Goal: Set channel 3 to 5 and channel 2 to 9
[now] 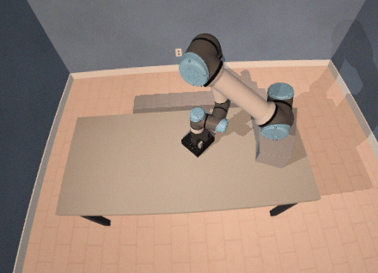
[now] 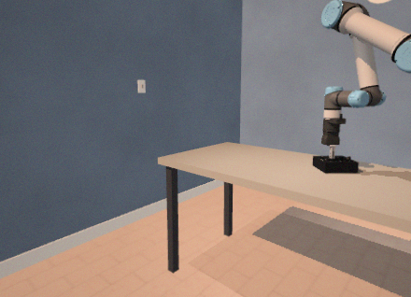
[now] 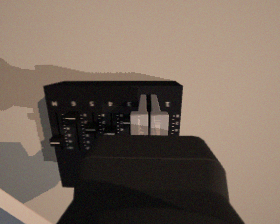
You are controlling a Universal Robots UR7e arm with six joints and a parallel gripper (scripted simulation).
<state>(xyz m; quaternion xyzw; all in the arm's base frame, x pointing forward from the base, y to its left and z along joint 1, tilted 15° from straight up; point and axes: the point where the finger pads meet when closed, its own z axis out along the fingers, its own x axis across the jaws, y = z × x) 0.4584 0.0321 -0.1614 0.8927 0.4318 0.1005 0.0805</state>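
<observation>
The lighting desk [image 3: 112, 125] is a small black box with several fader slots side by side. It stands flat on the table near the middle [image 1: 198, 143] and also shows in the exterior view [image 2: 335, 164]. My gripper [image 3: 148, 105] is shut, its two pale fingers pressed together and pointing straight down. The tips sit low over the slots near the desk's right end and hide the fader cap there. Fader caps at the left [image 3: 56, 144] and beside it [image 3: 70, 118] stand at different heights. The gripper is just above the desk in the exterior view [image 2: 332, 154].
The arm's base block [image 1: 275, 151] stands on the table to the right of the desk. The table's far edge is close behind the desk. The gripper's dark body fills the lower part of the wrist view.
</observation>
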